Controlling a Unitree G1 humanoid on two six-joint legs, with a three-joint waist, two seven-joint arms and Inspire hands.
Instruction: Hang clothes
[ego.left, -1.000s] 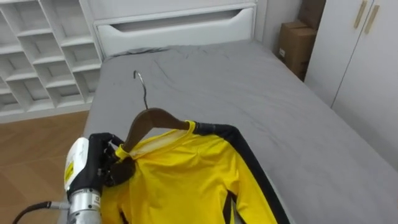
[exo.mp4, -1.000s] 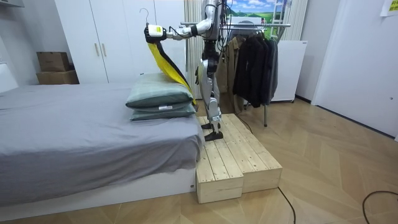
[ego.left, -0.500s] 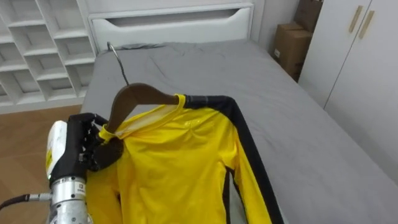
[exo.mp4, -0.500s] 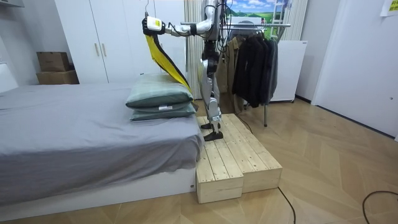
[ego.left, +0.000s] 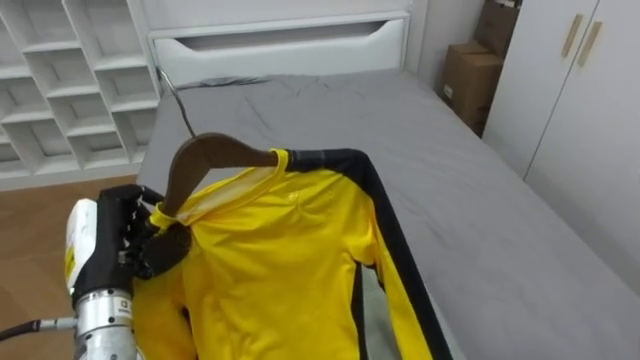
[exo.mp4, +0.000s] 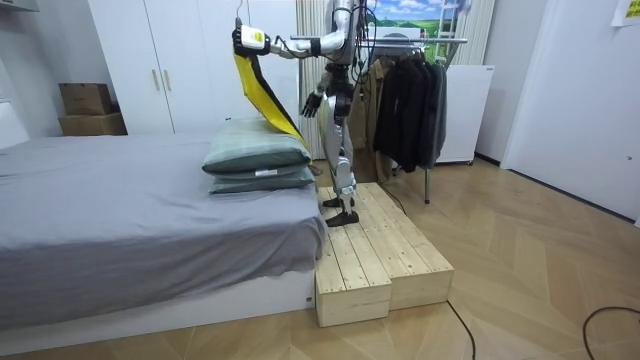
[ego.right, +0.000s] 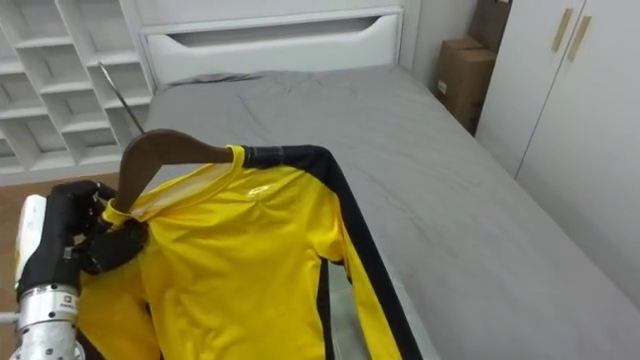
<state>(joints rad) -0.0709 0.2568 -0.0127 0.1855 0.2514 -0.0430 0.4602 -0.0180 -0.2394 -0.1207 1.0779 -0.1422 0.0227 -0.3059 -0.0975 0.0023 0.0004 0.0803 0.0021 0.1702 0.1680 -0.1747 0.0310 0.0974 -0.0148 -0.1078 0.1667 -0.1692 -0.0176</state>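
The yellow shirt (ego.left: 290, 260), dark-trimmed, hangs above the grey bed (ego.left: 470, 190) in the centre and lower part of the left eye view. Its collar is uppermost and its length runs down to the lower edge of the frame. In the room view it slants from the top of the frame down toward the room view's right, its hem seemingly close to the stacked pillows (exo.mp4: 255, 155). It sits on a wooden hanger (ego.left: 205, 155) whose bar rises from lower left to the collar, with the wire hook (ego.left: 172, 95) pointing up and left toward the headboard (ego.left: 280, 45). The left hand (ego.left: 125, 240), at lower left, is clamped round the hanger's near end and the shirt's shoulder. Compared with half a second ago, shirt and hanger have hardly shifted, but the right hand (exo.mp4: 309, 103) has lifted from close by the body to out in front of it. It is open.
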